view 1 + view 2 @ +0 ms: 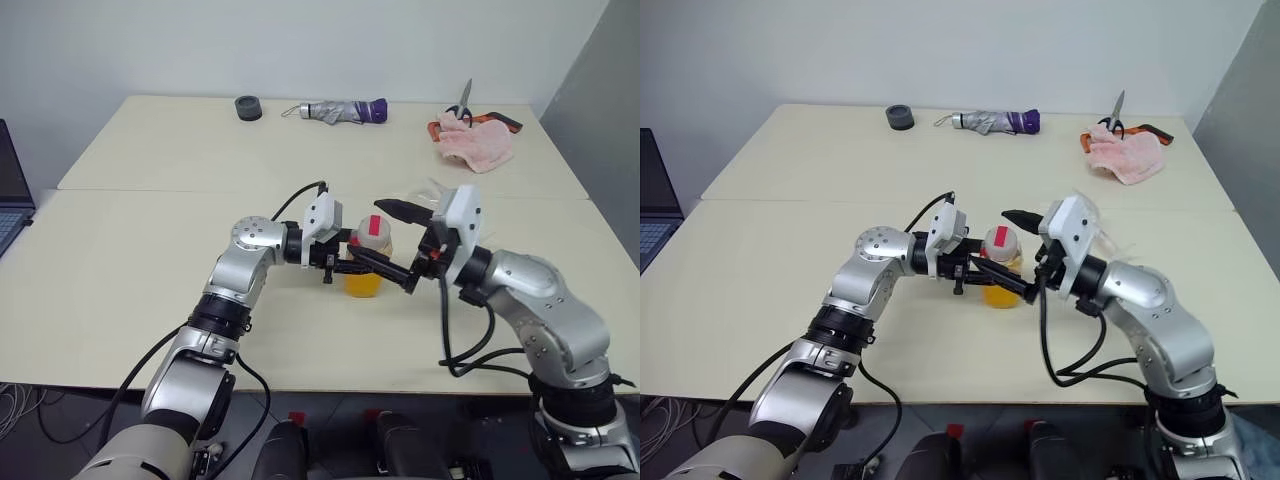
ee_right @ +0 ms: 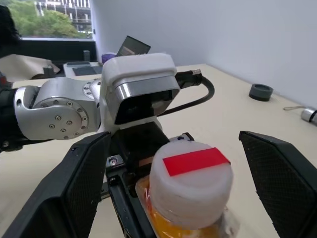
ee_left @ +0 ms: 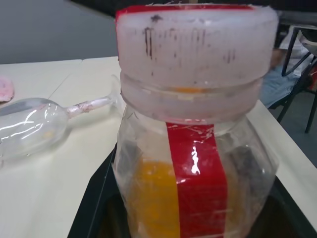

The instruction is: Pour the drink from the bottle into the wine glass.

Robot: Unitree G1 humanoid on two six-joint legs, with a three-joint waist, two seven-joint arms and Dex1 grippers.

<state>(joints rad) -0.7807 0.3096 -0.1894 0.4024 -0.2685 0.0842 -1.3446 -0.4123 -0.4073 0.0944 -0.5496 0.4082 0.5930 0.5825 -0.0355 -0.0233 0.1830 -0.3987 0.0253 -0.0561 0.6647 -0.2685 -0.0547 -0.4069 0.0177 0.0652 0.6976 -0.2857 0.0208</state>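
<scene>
My left gripper [image 1: 358, 266] is shut on the bottle [image 1: 367, 256], holding it upright just above the table [image 1: 150, 260]. The bottle is clear, with a red label strip [image 3: 198, 183] and a white cap [image 2: 190, 181] with a red strip on top. The orange drink [image 3: 153, 203] fills its lower part. My right gripper [image 2: 173, 141] is open, one finger on each side of the cap and neither touching it. The wine glass [image 3: 32, 129] lies on its side on the table beyond the bottle, and my right gripper partly hides it in the eye views.
Along the far edge of the table are a black ring [image 1: 248, 107], a folded grey and purple umbrella [image 1: 340, 110], scissors [image 1: 462, 100] and a pink cloth [image 1: 475, 145]. A laptop [image 1: 12, 195] sits at the left edge.
</scene>
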